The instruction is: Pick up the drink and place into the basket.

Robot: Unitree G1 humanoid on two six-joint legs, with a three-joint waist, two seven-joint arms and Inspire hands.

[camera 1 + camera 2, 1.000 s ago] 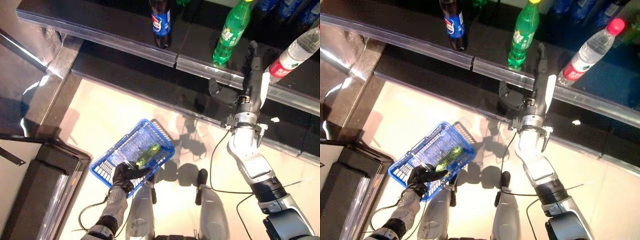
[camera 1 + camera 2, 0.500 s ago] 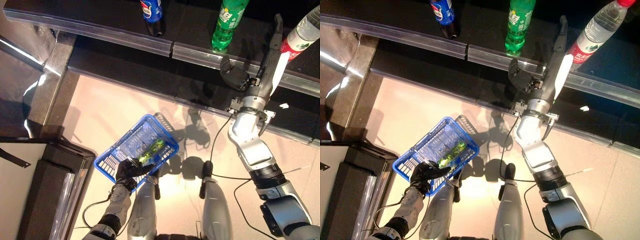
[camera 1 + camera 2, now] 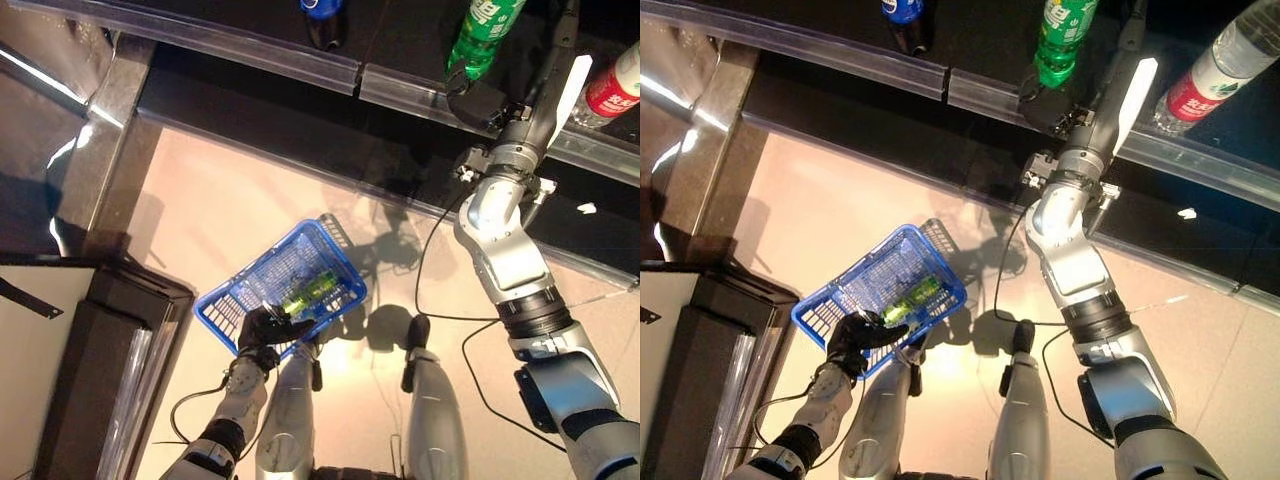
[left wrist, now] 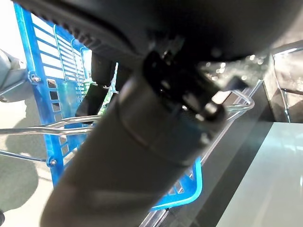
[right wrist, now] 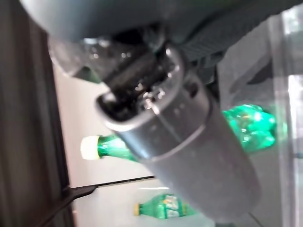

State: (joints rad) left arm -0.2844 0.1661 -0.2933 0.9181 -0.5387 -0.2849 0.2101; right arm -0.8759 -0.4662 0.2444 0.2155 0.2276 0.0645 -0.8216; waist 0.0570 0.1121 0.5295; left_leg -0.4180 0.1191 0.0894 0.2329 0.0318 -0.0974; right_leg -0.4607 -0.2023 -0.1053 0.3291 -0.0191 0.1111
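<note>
A green soda bottle (image 3: 482,28) stands on the dark shelf, with a clear water bottle with a red label (image 3: 1218,70) to its right. My right hand (image 3: 537,105) reaches up onto the shelf between the two, fingers straight and open, holding nothing. The right wrist view shows the green bottle (image 5: 248,125) just past the thumb. My left hand (image 3: 263,327) is shut on the wire handle (image 4: 42,127) of the blue basket (image 3: 240,295), held low over the floor. A green bottle (image 3: 310,292) lies inside the basket.
A dark cola bottle (image 3: 905,15) stands further left on the shelf. A glass rail (image 3: 300,62) runs along the shelf's front edge. A dark cabinet (image 3: 100,380) stands at the lower left, close to the basket.
My right hand has pushed further up onto the shelf, beside the green bottle. The camera has shifted too. My left hand keeps its hold on the basket.
</note>
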